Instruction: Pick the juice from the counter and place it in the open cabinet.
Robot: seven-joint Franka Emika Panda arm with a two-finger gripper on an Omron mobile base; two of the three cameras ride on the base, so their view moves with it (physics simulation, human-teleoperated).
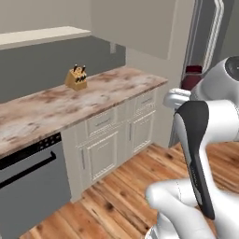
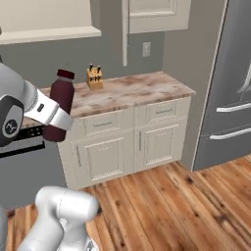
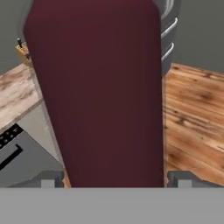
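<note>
The juice (image 2: pixel 62 98), a dark maroon bottle with a red cap, hangs upright in the air in front of the wall cabinets. My gripper (image 2: pixel 55 125) is shut on its lower body. In the hand view the juice (image 3: pixel 96 87) stands between the two fingertips (image 3: pixel 52 179). Its cap and shoulder (image 1: pixel 191 79) peek out behind my arm in the left base view. The open cabinet (image 2: pixel 49 22) is up on the wall above and beyond the bottle, with a beige inside and its door (image 2: pixel 125 34) swung out edge-on. The task's counter is out of view.
A narrow marbled wall counter (image 2: pixel 132 90) carries a tan knife block (image 2: pixel 94 77) below the cabinet. Cream base cabinets (image 2: pixel 117 147) and a grey dishwasher (image 1: pixel 28 182) sit under it. A steel fridge (image 2: pixel 230 83) stands at the right. Wooden floor (image 2: pixel 162 206) lies ahead.
</note>
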